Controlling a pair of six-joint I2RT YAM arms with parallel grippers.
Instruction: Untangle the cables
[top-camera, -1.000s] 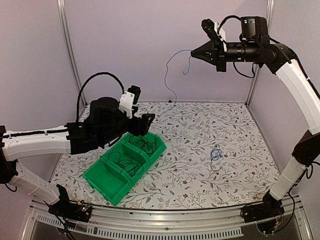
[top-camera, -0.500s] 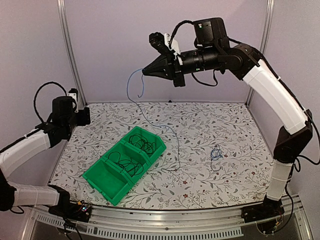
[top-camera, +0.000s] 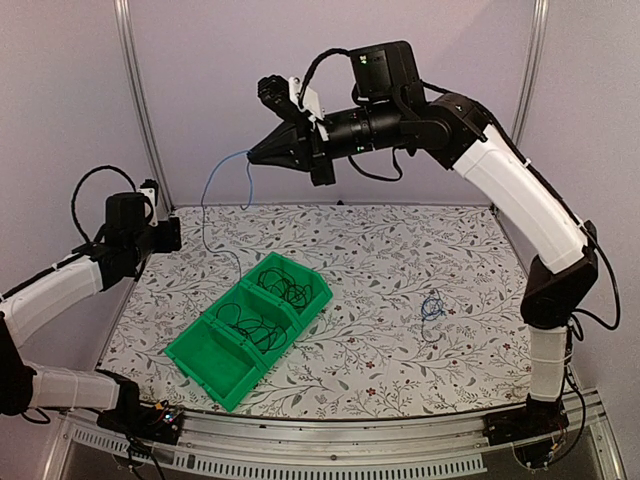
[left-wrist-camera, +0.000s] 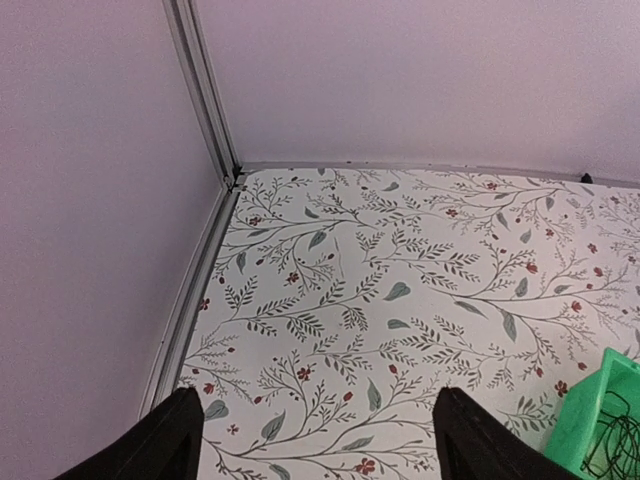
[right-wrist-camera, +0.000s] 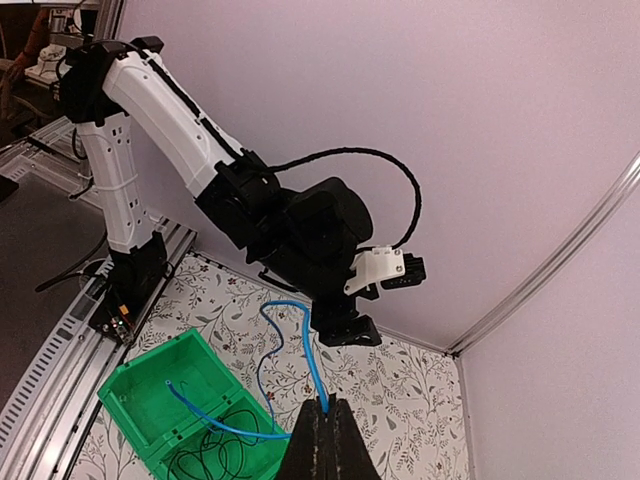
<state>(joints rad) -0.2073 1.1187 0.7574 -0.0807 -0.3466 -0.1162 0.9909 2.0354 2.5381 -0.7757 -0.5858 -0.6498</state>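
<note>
Cables, thin black flexible wires (top-camera: 262, 318), lie in loose tangled coils in 2 compartments of the green plastic divided bin (top-camera: 212, 358) on the floral-patterned tabletop (top-camera: 400, 260). 1 thin blue cable (top-camera: 205, 200) is held high above the bin; from the right wrist view its lower length runs down into the bin beside the black coils. A small blue coil (top-camera: 432, 305) lies apart on the tabletop.

Right gripper (top-camera: 255, 155): fingers clenched on the blue cable. Left gripper (left-wrist-camera: 320, 440): fingers released, grasping nothing, near the left wall and well apart from the bin.

Probable faults:
1. Snagging. If the blue cable is looped through the black coils, further pulling may drag them out or tighten the knot.
2. Bin shift. Nothing restrains the bin, so a snag may tip it.
3. Slip. The cable is much thinner than a finger and may slide free under tension.
</note>
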